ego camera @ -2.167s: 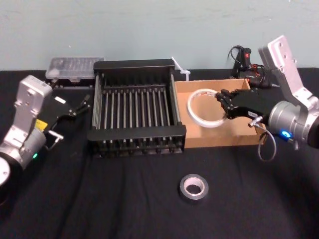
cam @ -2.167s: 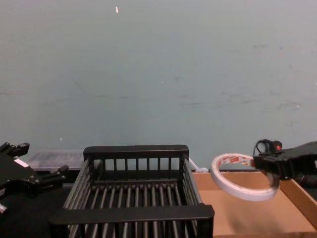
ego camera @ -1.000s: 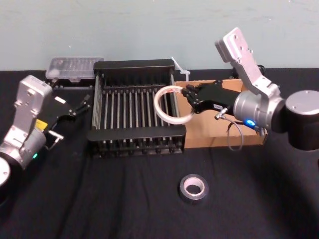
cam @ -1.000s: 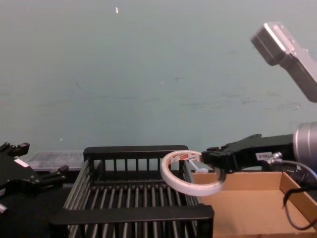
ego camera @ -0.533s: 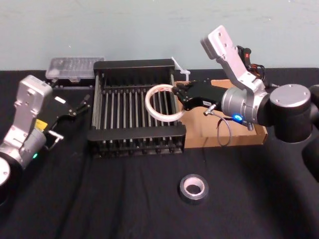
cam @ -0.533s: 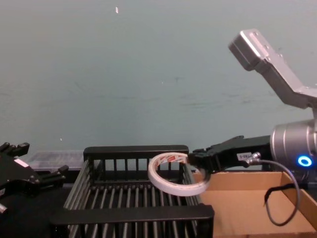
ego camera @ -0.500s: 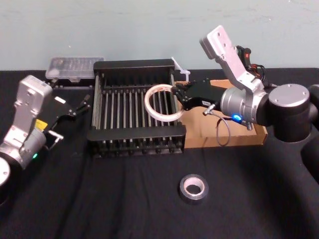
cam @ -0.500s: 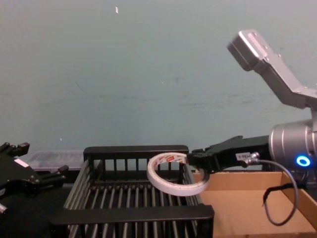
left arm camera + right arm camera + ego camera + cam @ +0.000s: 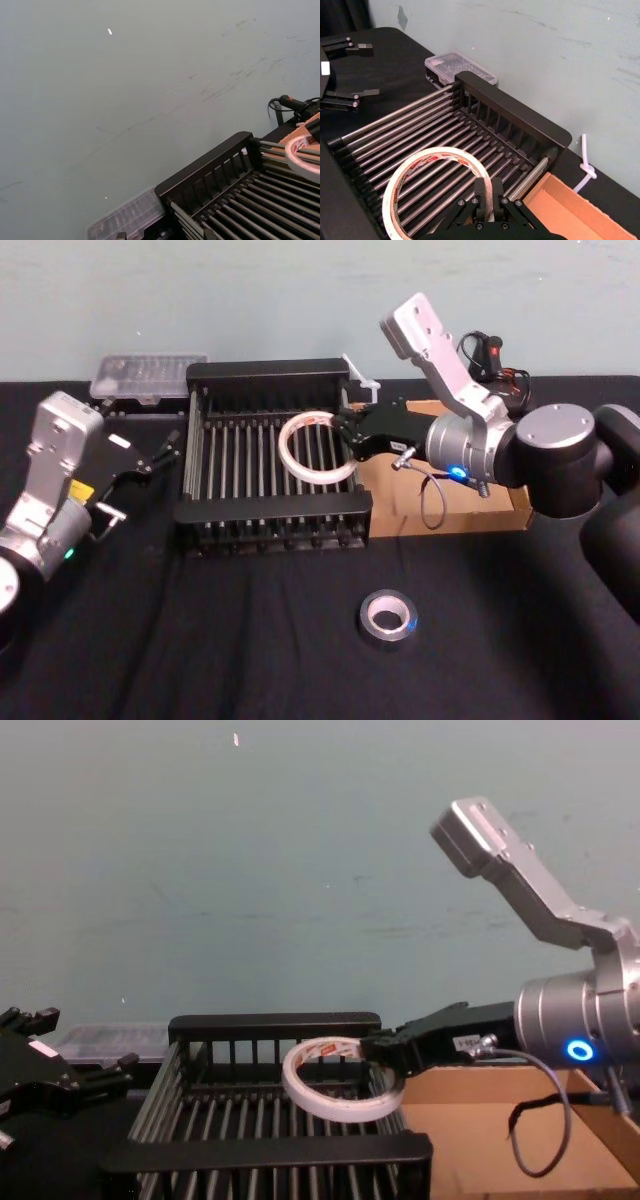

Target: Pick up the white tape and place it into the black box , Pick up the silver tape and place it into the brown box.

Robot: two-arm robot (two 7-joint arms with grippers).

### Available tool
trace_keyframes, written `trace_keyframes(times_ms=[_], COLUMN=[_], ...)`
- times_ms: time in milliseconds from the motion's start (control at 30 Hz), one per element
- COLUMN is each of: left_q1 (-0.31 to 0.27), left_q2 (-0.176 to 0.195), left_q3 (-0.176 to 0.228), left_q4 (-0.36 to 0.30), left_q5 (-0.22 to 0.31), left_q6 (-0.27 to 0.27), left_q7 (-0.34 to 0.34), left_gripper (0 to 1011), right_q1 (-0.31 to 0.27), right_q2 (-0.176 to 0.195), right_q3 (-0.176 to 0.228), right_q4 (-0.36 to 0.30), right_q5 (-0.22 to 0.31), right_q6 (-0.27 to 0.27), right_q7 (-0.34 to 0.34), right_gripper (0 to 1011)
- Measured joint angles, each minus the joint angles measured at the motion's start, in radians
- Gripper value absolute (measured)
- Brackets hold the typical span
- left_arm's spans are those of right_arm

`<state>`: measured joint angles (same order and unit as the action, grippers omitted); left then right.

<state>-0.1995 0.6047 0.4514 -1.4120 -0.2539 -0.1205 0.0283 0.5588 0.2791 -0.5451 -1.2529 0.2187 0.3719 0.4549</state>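
Observation:
My right gripper (image 9: 345, 435) is shut on the rim of the white tape (image 9: 283, 450), a thin wide ring held above the right half of the black box (image 9: 270, 370). The chest view shows the white tape (image 9: 330, 1105) hanging just over the bars, level with the box's rims, at the right gripper (image 9: 375, 1055). In the right wrist view the fingers (image 9: 487, 187) pinch the white tape (image 9: 435, 152) over the slats. The brown box (image 9: 480, 505) stands right of the black box. The silver tape (image 9: 387, 617) lies on the cloth in front. My left gripper (image 9: 160, 452) is parked open, left of the black box.
A clear plastic case (image 9: 150, 370) lies behind the black box's left corner. A white cable tie (image 9: 362, 380) sits at the back between the two boxes. A black device with cables (image 9: 485, 355) is at the back right. Black cloth covers the table.
My right gripper has carried the white tape leftward, from above the brown box to above the right half of the black box. The left arm and the silver tape have not moved.

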Motion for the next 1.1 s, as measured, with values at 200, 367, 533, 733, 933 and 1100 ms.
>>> trace_keyframes(times_ms=[200,367,533,733,933,1100], left_q1=[0.000,0.000,0.000,0.000,0.000,0.000], left_q2=[0.000,0.000,0.000,0.000,0.000,0.000], left_q3=[0.000,0.000,0.000,0.000,0.000,0.000], left_q4=[0.000,0.000,0.000,0.000,0.000,0.000], left_q5=[0.000,0.000,0.000,0.000,0.000,0.000], left_q6=[0.000,0.000,0.000,0.000,0.000,0.000], left_q7=[0.000,0.000,0.000,0.000,0.000,0.000], left_gripper=[1001,1001,1001,1001,1002,1001], right_q1=[0.011,0.012,0.012,0.012,0.012,0.011], right_q2=[-0.016,-0.016,-0.016,-0.015,-0.015,-0.014], right_q3=[-0.004,-0.004,-0.004,-0.003,-0.003,-0.003], right_q4=[0.031,0.033,0.031,0.030,0.029,0.028], right_q5=[-0.009,-0.010,-0.010,-0.010,-0.009,-0.009], right_q6=[-0.009,-0.010,-0.010,-0.009,-0.008,-0.008], right_q7=[0.001,0.000,0.000,0.000,-0.001,-0.001], right_gripper=[92,92,92,126,308,458])
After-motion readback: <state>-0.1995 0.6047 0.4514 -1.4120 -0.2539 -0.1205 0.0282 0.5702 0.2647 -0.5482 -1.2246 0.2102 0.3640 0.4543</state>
